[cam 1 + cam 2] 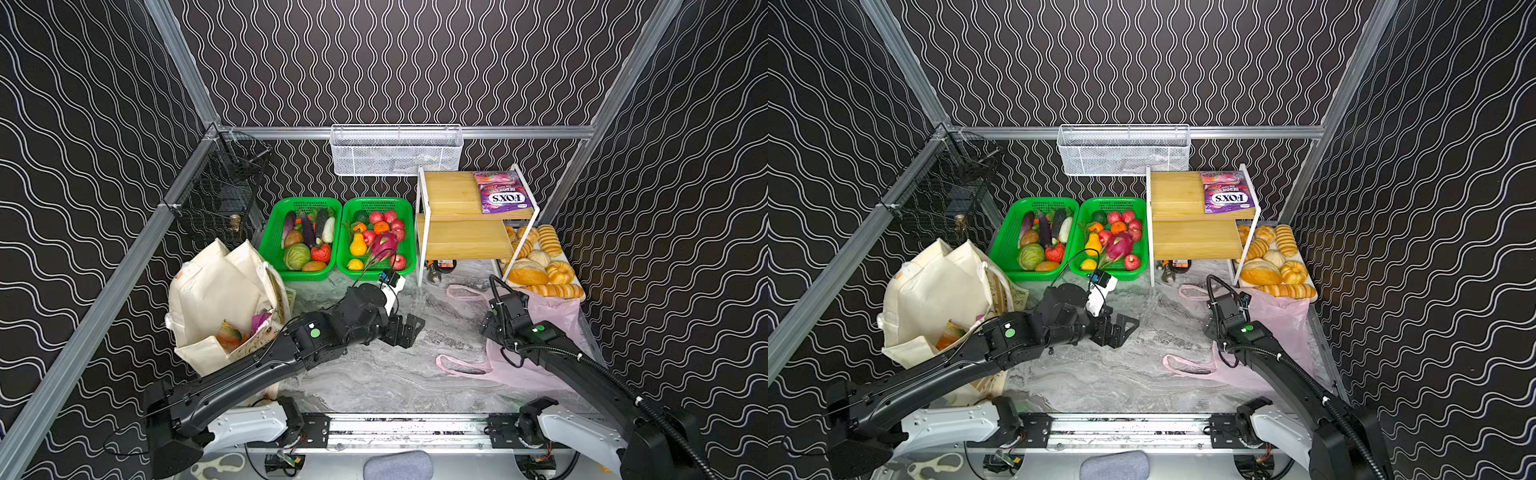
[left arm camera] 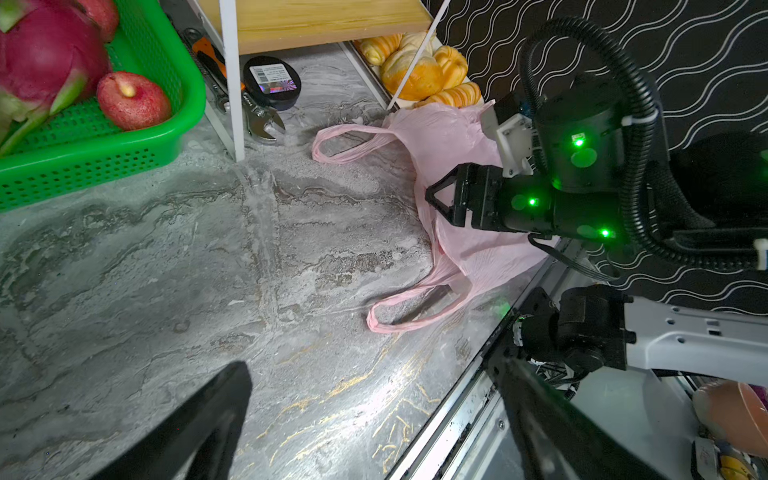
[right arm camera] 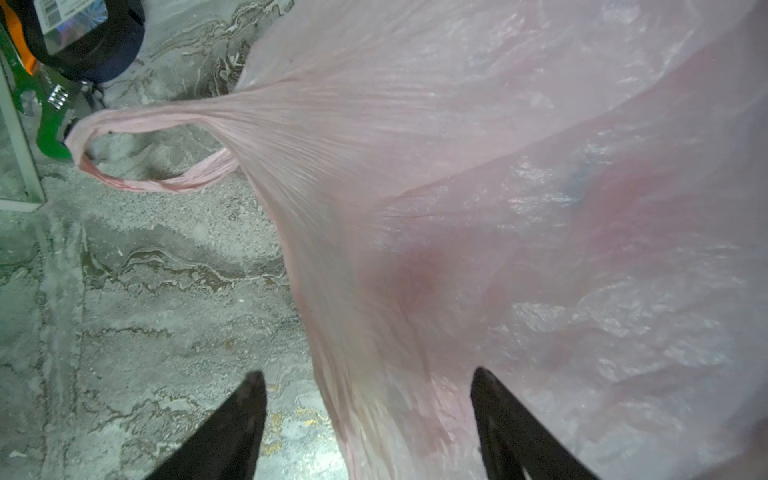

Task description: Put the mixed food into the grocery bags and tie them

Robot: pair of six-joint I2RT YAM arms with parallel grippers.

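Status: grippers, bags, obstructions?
Left gripper open, empty, over table. Right gripper open, over pink bag edge. Dragon fruit in green basket. Nothing blocking.

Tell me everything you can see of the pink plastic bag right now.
The pink plastic bag is thin, translucent and crinkled, lying slumped on the marbled tabletop at the right, its far end by the bread rolls. Both loop handles lie flat towards the table's middle. Something reddish shows dimly inside. The right gripper hovers open over its edge.

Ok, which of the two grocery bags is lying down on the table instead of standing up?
The pale-pink plastic bag, slumped on the table beneath the right tool. The cream canvas tote stands upright, mouth open.
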